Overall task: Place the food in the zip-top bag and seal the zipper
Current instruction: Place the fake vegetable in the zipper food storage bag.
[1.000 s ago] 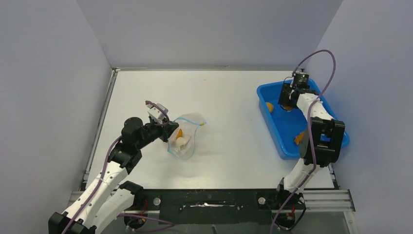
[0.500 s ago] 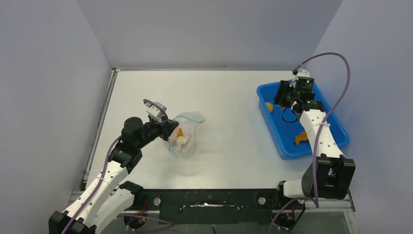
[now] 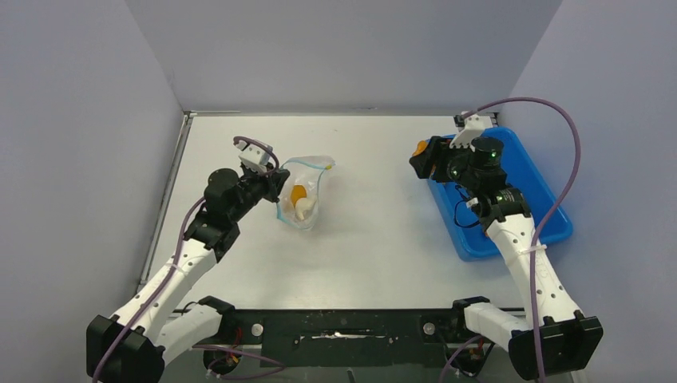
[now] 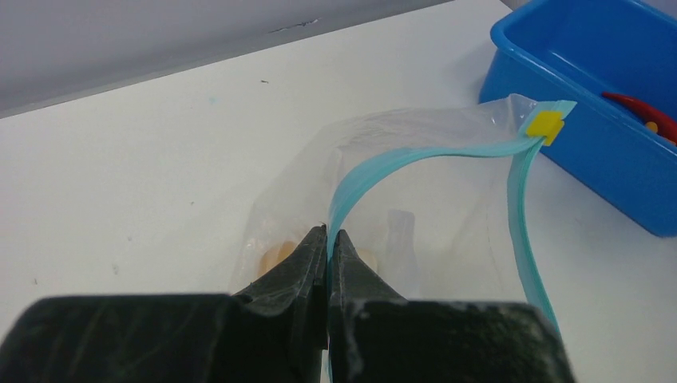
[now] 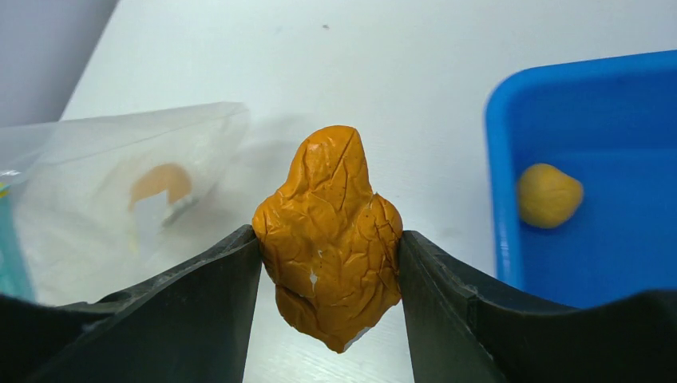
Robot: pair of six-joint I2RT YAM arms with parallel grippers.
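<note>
White-and-black arms (image 3: pixel 177 275), purple cables (image 3: pixel 527 100)

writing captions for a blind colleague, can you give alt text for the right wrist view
The right tool grips a wrinkled orange toy food piece between its black fingers over a white table. To the left lies a clear floppy plastic bag with an orange piece inside; to the right, a blue plastic tray holds a round orange piece.

Left of tray (image 3: pixel 544 201) sits zip-top bag (image 3: pixel 307 179) holding food (image 3: pixel 302 203).
</note>
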